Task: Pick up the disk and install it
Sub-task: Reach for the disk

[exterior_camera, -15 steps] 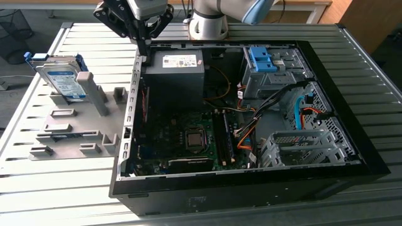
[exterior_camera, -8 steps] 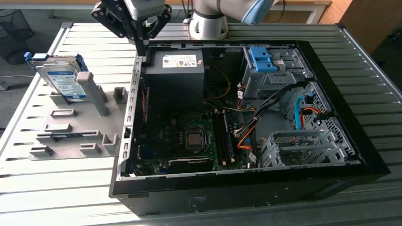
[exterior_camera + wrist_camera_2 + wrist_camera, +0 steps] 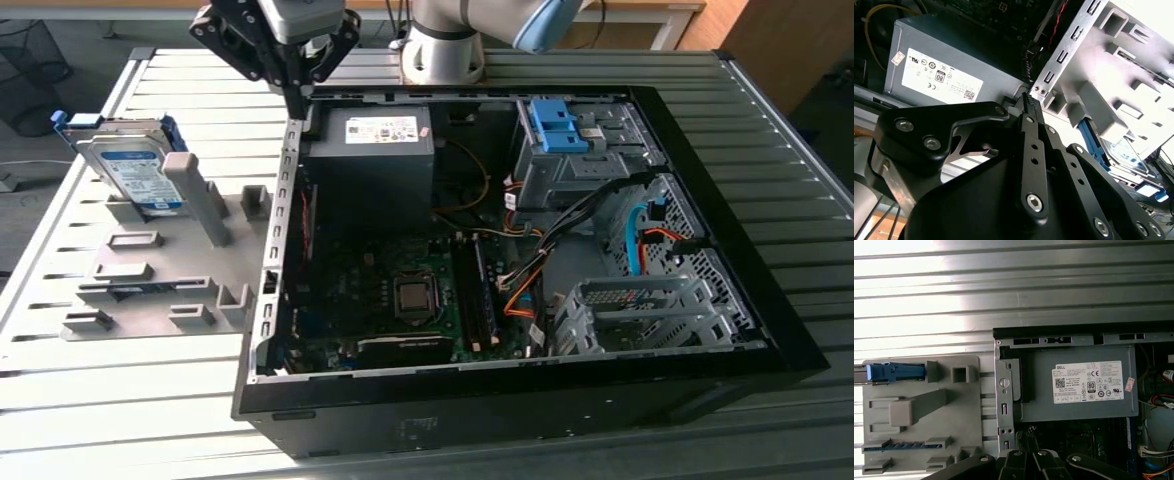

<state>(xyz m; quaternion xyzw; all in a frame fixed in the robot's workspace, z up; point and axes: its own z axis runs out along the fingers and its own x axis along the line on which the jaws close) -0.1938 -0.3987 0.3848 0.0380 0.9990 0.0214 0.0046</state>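
The disk [image 3: 131, 165], a silver drive with a white-and-blue label and blue rails, stands on edge in the grey fixture [image 3: 154, 275] at the exterior view's left, outside the computer case. Its blue rail [image 3: 895, 371] shows edge-on in the first wrist view, and part of the disk [image 3: 1126, 150] appears behind the fixture's posts in the second wrist view. My gripper [image 3: 296, 97] hangs above the case's back left corner, between the fixture and the power supply. Its black fingers [image 3: 1029, 107] are pressed together, shut on nothing. The gripper [image 3: 1026, 452] is well apart from the disk.
The open black computer case [image 3: 747, 300] lies on a slatted metal table [image 3: 120, 400]. Inside are the power supply with a white sticker [image 3: 371, 150], the motherboard [image 3: 400, 290], cables, a bare blue bracket [image 3: 554, 125] over a drive cage, and a grey cage [image 3: 641, 315] at the front right.
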